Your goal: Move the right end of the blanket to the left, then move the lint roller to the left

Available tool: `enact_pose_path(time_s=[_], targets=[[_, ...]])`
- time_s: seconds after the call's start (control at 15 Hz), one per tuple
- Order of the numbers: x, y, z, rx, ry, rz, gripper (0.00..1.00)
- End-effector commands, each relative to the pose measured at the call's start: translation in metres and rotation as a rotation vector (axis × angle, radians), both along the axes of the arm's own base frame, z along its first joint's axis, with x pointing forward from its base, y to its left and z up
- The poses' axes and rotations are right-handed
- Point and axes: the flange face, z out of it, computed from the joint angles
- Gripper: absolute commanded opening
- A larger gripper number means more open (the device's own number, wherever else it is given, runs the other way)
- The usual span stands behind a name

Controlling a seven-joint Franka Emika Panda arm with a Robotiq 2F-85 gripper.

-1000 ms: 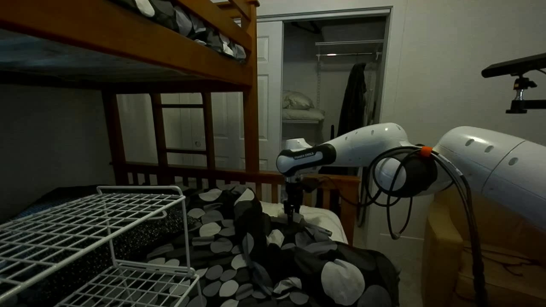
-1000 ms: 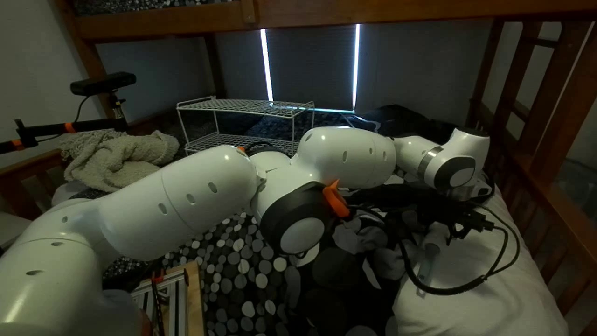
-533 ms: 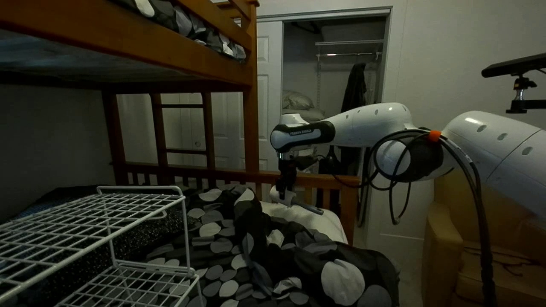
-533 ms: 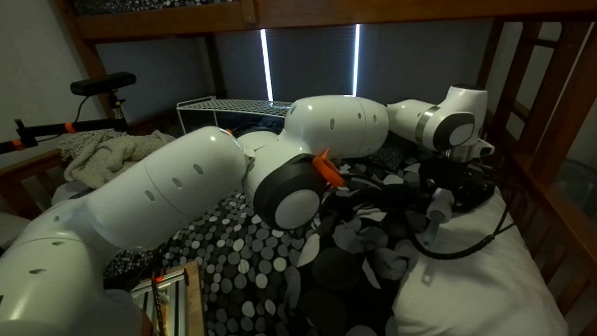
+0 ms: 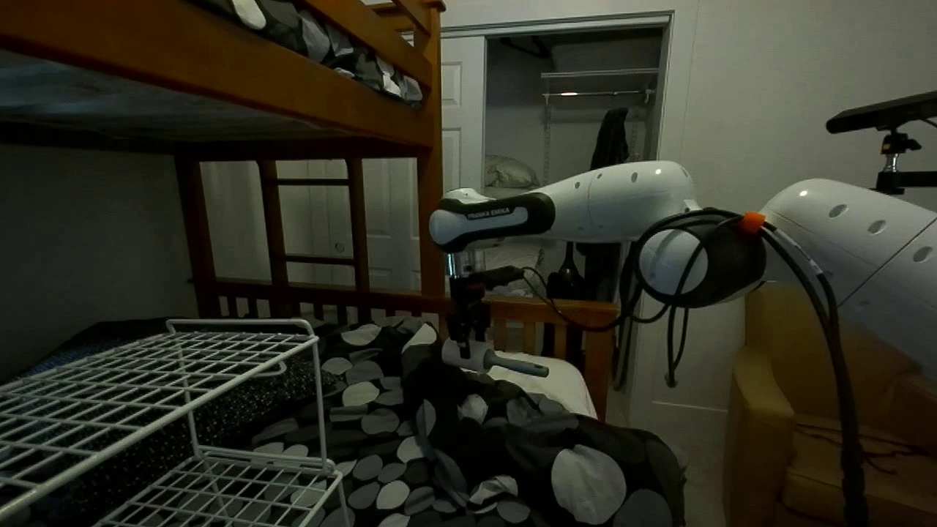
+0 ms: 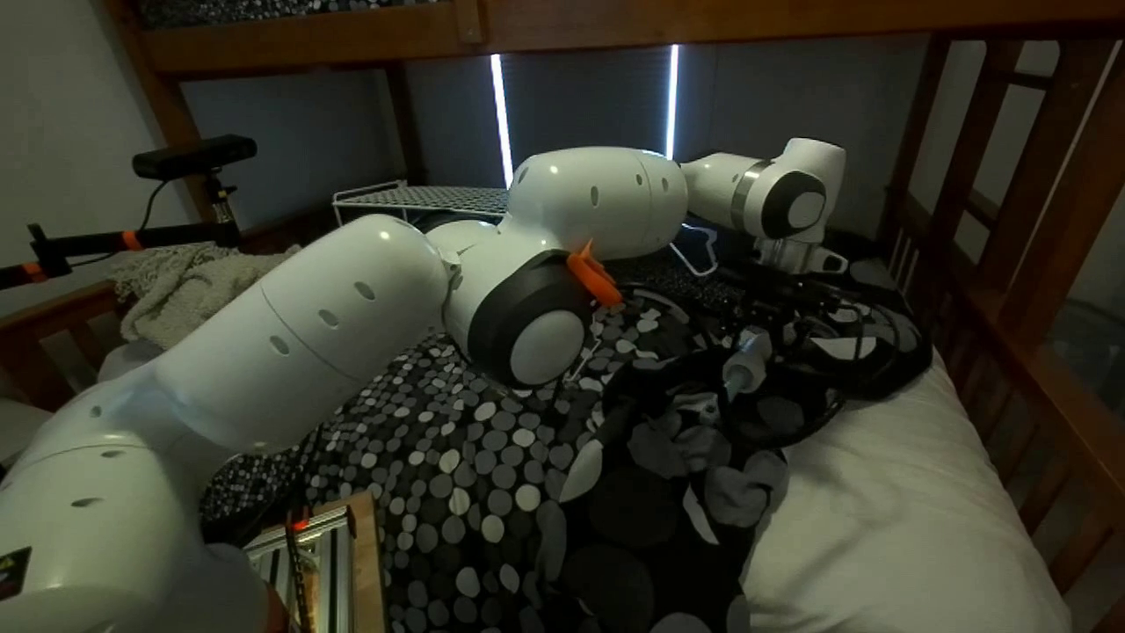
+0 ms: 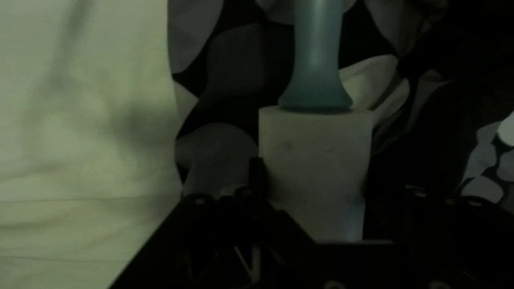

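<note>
The black fingers (image 7: 258, 178) grip the white cylindrical head (image 7: 315, 168) of the plastic lint roller (image 5: 486, 358), which appears to hang over the far part of the large dark cloth blanket (image 5: 505, 439) patched in black, grey and white, the roller's smooth teal handle (image 5: 521, 364) pointing right in an exterior view. By my guess it is light and rigid, so this hold across the head suits, though that may be tacky and cling on release. The blanket, bunched beside the plain white sheet (image 6: 896, 527), should drag softly, best pinched by a fold.
</note>
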Motion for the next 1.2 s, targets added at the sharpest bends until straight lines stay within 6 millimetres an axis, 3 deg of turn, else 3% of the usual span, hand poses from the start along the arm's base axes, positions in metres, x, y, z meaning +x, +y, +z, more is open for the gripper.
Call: enact_pose_path(time_s=[0.0,0.4,0.47,0.67,0.73,0.8,1.13], targets=[[-0.021,0.034,-0.009,0.027,0.108,0.021,0.38],[-0.037,0.078,-0.026,0.026,0.159,0.036,0.38],[-0.036,0.080,-0.027,0.018,0.148,0.038,0.88],[-0.030,0.079,-0.025,0.026,0.107,0.017,0.96],[-0.027,0.076,-0.021,0.033,0.092,0.008,0.94],[-0.023,0.072,-0.016,0.051,0.067,-0.005,1.00],[-0.014,0.057,0.030,0.103,-0.027,-0.010,1.00]])
